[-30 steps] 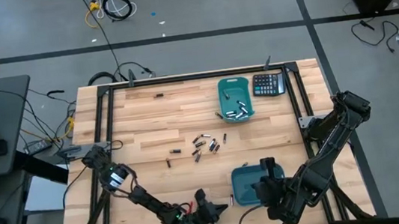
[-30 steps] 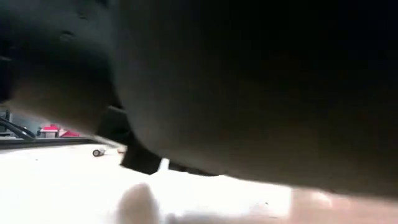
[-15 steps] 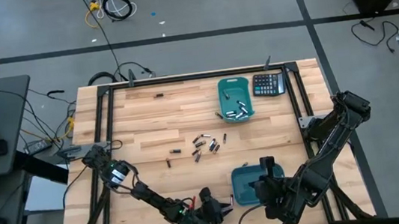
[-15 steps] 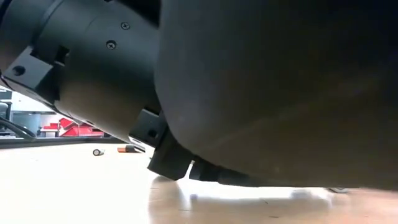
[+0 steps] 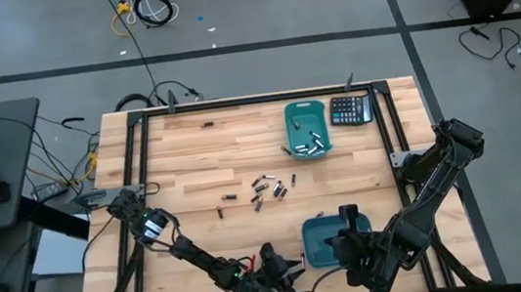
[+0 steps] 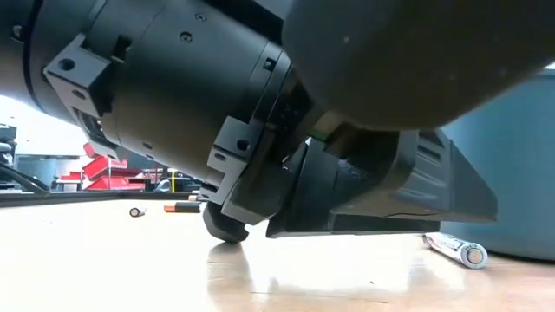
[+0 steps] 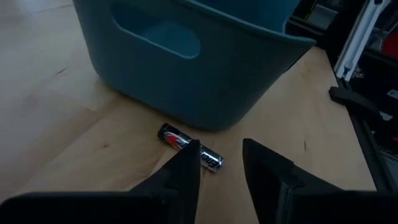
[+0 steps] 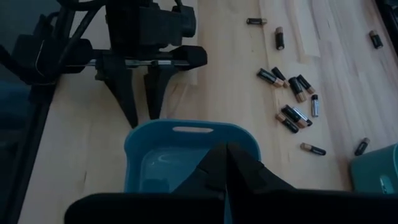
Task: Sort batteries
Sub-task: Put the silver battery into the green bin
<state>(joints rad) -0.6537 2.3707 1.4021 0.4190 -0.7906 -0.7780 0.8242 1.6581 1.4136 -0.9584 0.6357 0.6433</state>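
A black battery [image 7: 174, 137] lies flat on the wooden table, close against the foot of the near teal bin [image 7: 236, 74]. My left gripper [image 7: 219, 144] is open low over the table, one fingertip over the battery's end and the other beside it. The low view shows that battery [image 6: 460, 251] on the table by the bin wall. My right gripper [image 8: 227, 149] hangs shut and holds nothing above the near teal bin [image 5: 323, 242]. Several more batteries [image 5: 267, 186] lie loose mid-table. Others rest inside the far teal bin [image 5: 306, 129]. My left gripper has one fingertip [image 7: 189, 155] standing over the black battery's near end [image 7: 205, 158]. I cannot tell whether it touches. The battery lies flat on the table, crosswise to the fingers, which come slanting down from the table's left.
A black calculator [image 5: 350, 109] sits beside the far bin at the back right. One stray battery [image 5: 207, 125] lies near the far edge and another [image 5: 228, 197] left of the cluster. A black frame rail [image 5: 236, 103] borders the table.
My left gripper has opened beside the near bin, and its wrist has rolled a little. The black battery now shows lying on the table against the bin wall. My right arm has kept still.
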